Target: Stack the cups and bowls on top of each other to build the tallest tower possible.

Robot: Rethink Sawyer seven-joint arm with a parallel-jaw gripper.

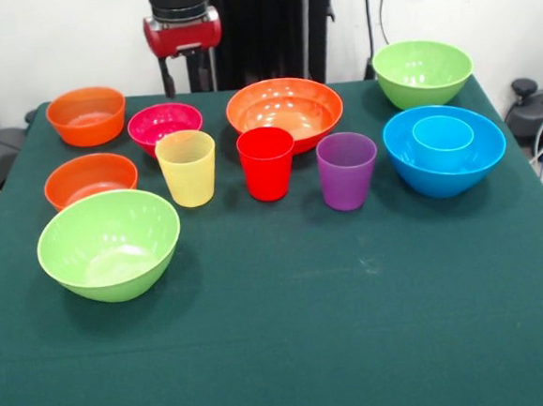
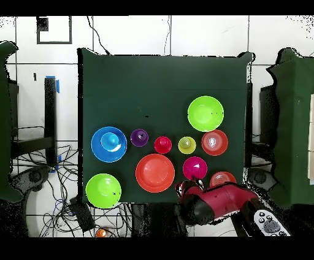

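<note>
Nearest the camera in the front view sits a large lime green bowl (image 1: 109, 244), upright on the green table (image 1: 358, 347); I see it in the overhead view at (image 2: 205, 113). Behind it, a small orange bowl (image 1: 90, 179) and, farther back, a second small orange bowl (image 1: 86, 115) with the magenta bowl (image 1: 165, 126) just beside it. Across the middle stand three cups in a row, apart from one another: yellow cup (image 1: 187, 167), red cup (image 1: 266, 163), purple cup (image 1: 347, 170). The wide orange bowl (image 1: 285, 110) lies behind the red cup. To the side, the large blue bowl (image 1: 445, 155) already holds the light blue cup (image 1: 443, 133) inside it; the second lime green bowl (image 1: 422, 71) stands behind that. Nothing else is stacked. The gripper (image 1: 183, 31) hangs at the table's far edge above the magenta bowl's side, holding nothing that I can see; whether its jaws are spread or pressed together I cannot tell. My judgement: the tower is barely begun. To do this step well I would choose a broad base first, descend squarely over a rim, and grip a wall, not the glossy curve, so that nothing tips neighbouring cups.
</note>
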